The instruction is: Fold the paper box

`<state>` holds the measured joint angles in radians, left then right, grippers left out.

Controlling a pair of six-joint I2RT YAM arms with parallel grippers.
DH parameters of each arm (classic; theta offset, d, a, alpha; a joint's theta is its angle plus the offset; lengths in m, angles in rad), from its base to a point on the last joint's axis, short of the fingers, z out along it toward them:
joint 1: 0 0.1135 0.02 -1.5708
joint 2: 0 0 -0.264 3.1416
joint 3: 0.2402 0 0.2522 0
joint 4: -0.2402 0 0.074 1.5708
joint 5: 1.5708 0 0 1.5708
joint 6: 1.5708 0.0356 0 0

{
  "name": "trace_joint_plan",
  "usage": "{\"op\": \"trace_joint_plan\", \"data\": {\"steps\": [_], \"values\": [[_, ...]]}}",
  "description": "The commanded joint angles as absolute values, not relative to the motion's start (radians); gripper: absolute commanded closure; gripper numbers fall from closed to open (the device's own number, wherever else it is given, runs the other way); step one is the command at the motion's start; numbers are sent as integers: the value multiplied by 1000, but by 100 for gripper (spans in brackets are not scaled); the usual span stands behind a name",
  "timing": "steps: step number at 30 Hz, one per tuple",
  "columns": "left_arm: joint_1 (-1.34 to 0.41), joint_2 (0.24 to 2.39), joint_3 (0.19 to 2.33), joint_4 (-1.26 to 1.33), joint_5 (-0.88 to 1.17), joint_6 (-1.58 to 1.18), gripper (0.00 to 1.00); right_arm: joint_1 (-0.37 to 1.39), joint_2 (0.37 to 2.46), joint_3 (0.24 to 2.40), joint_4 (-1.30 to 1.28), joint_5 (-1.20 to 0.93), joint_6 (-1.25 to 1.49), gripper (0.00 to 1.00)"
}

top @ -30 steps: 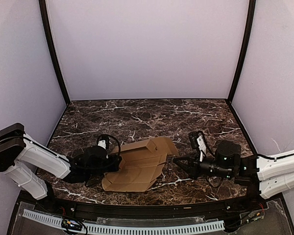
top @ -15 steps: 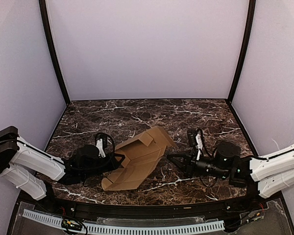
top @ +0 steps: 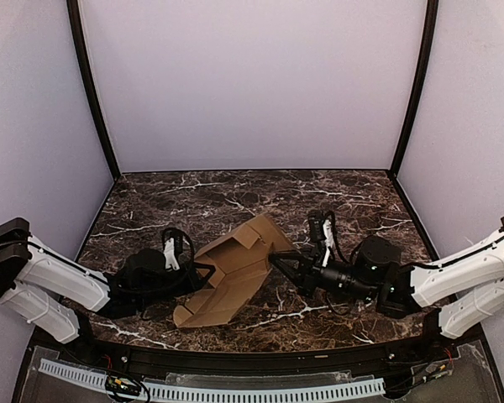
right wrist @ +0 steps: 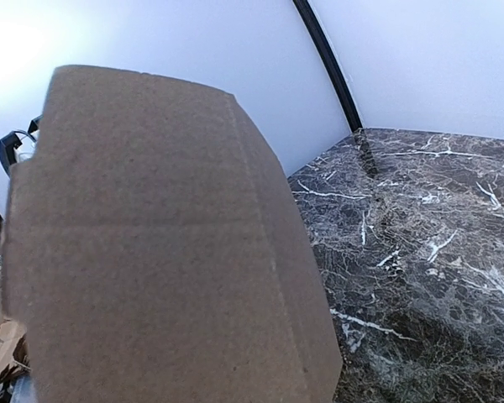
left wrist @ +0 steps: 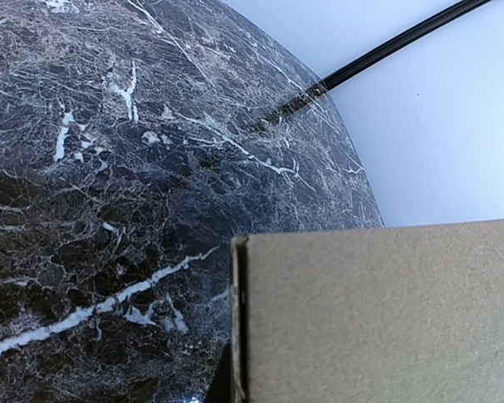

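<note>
Lying on the dark marble table (top: 193,197), toward its near edge and between the two arms, was one paper box (top: 231,273): a plain brown die-cut cardboard sheet, unmarked, not yet a box. Its near corner rested on the stone while the far panels stood raised and tilted, with creases and a small cut flap showing across the face. The left claw (top: 200,275) was clenched and sat against the sheet's left edge; whether that edge was pinched between its fingers could not be told, since cardboard filled the lower right of that wrist view and hid them. The right claw (top: 279,260) was likewise clenched, its tip at the raised right edge, and from its own wrist camera only a broad creased panel could be seen, so a hold there could not be confirmed either. Handling, by judgement: light, thin, fairly stiff within each panel but ready to hinge along the scored lines; likely to skid on the polished stone if pushed without being pinned; easily dented or bent off-line by a hard pinch in mid-panel. Best taken at a panel's free edge close to a crease, with one claw pinning the base panel and the other turning up a side wall.
</note>
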<state>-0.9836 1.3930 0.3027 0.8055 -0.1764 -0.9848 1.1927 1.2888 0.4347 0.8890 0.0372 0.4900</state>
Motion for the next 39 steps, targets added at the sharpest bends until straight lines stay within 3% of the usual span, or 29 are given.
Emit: {"op": "trace_joint_plan", "data": {"steps": [1, 27, 39], "values": [[-978, 1365, 290, 840, -158, -987, 99, 1206, 1338, 485, 943, 45, 482, 100], [-977, 1249, 371, 688, -196, -774, 99, 1269, 1394, 510, 616, 247, 533, 100], [-978, 1246, 378, 588, -303, -673, 99, 1270, 1131, 445, 458, 244, 490, 100]]}}
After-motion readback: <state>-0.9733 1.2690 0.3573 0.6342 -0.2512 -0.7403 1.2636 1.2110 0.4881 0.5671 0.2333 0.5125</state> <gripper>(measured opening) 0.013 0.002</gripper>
